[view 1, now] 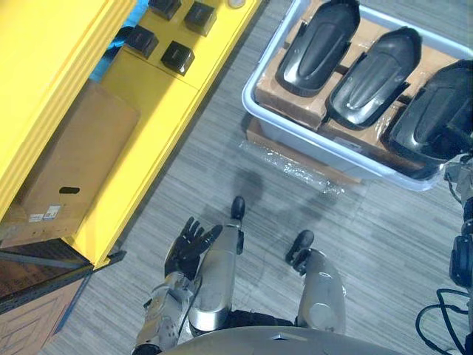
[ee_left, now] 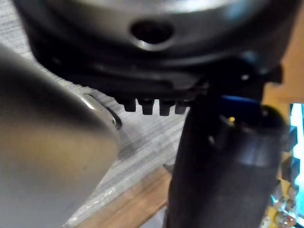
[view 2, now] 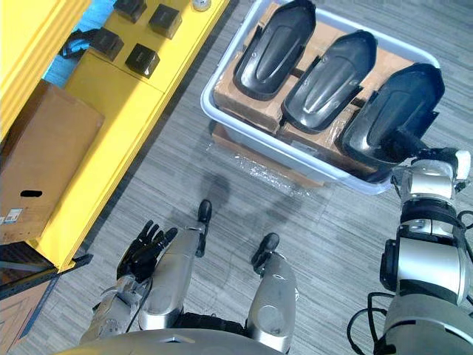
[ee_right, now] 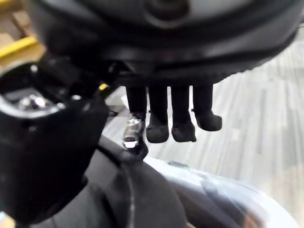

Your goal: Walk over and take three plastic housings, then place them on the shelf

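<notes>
Three black plastic housings lie side by side on cardboard in a pale grey bin [view 2: 222,111]: the left housing [view 2: 273,48], the middle housing [view 2: 329,70] and the right housing [view 2: 392,111]. My right hand [view 2: 403,144] is at the near end of the right housing. In the right wrist view its fingers [ee_right: 171,118] hang nearly straight over the dark shell [ee_right: 137,199], gripping its edge. My left hand [view 1: 188,248] hangs low by my side with relaxed, spread fingers and holds nothing.
A yellow shelf [view 1: 148,96] runs along the left, with small black boxes [view 1: 177,55] and a cardboard box [view 1: 74,170] on the same level, below the top board. The bin rests on a flat cardboard piece [view 2: 259,166] on grey striped floor.
</notes>
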